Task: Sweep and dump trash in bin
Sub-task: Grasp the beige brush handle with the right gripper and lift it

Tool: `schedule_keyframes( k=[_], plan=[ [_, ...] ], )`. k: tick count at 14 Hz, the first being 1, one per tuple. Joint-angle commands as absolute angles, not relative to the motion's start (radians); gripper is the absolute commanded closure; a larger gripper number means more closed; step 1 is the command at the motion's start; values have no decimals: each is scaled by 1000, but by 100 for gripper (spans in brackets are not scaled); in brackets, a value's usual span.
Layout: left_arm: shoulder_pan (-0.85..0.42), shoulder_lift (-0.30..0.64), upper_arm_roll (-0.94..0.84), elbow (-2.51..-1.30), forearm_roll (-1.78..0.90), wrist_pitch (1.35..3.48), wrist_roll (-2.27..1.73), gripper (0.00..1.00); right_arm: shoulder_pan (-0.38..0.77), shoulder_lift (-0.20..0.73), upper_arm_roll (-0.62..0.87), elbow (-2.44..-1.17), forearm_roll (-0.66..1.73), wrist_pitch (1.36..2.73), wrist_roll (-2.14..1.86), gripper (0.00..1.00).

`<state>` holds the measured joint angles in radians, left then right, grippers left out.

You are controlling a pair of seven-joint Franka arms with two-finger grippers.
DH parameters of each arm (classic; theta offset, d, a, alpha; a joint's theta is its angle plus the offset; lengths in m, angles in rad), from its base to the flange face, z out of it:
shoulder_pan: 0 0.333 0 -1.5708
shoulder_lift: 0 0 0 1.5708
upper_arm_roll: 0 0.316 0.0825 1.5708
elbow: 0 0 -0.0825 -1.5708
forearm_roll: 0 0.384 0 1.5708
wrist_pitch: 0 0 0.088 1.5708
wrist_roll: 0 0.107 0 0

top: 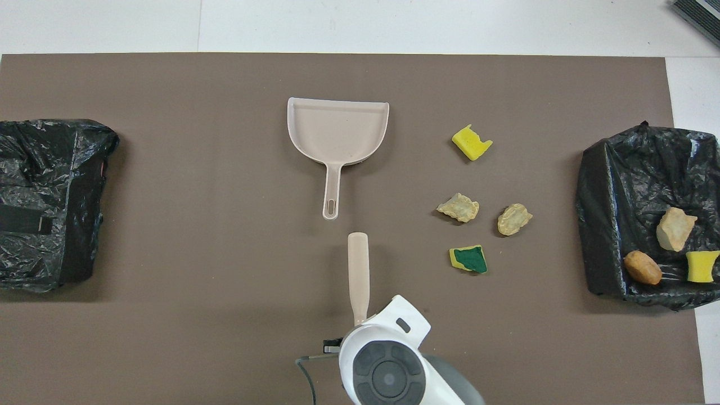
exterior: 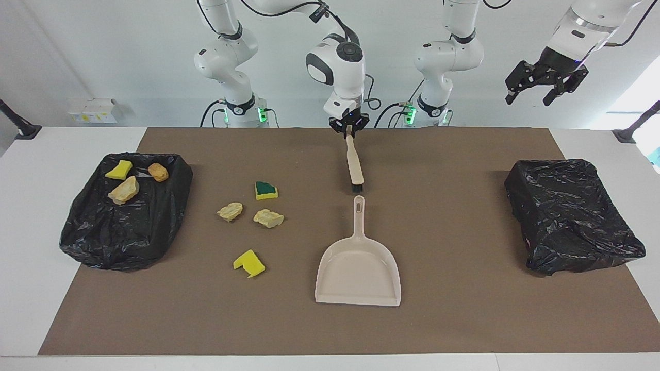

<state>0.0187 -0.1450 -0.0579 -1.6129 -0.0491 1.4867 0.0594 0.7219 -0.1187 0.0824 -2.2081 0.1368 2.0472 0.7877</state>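
Brown matting covers the counter (exterior: 464, 319). Right end effector (exterior: 349, 125) clenches the brush (exterior: 354, 167) handle, bristles toward the dustpan (exterior: 359, 268). Left end effector (exterior: 545, 82) hangs spread open, waiting above the counter's left-arm end

White table (exterior: 31, 170) under brown mat (exterior: 443, 319)

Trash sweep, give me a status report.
Right gripper shut on brush; left gripper open, raised, waiting. Four trash scraps on mat, three in bin. Dustpan untouched, nothing in the way.
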Motion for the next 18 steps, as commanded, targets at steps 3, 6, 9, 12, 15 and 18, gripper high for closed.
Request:
schedule_keyframes(
  k=[3,6,9,12,15,18],
  plan=[
    [-136,-20,-51,-1643,-32,1655,-39,0,541,-138,84,-2122,140,1859,735,100],
    [-227,34,-52,-1707,-35,1814,-133,0,428,-124,84,-2109,91,1822,713,100],
    [-314,90,-52,-1729,-43,1891,-205,0,324,-120,84,-2125,32,1806,710,100],
    [-415,201,-51,-1729,-43,2009,-342,0,200,-120,86,-2155,-29,1810,587,100],
    [-445,256,-52,-1741,-43,2065,-371,0,79,-104,86,-2169,-119,1868,367,100],
    [-478,294,-54,-1740,-43,2172,-495,0,-26,-95,87,-2233,-127,1957,192,100]
  ],
)
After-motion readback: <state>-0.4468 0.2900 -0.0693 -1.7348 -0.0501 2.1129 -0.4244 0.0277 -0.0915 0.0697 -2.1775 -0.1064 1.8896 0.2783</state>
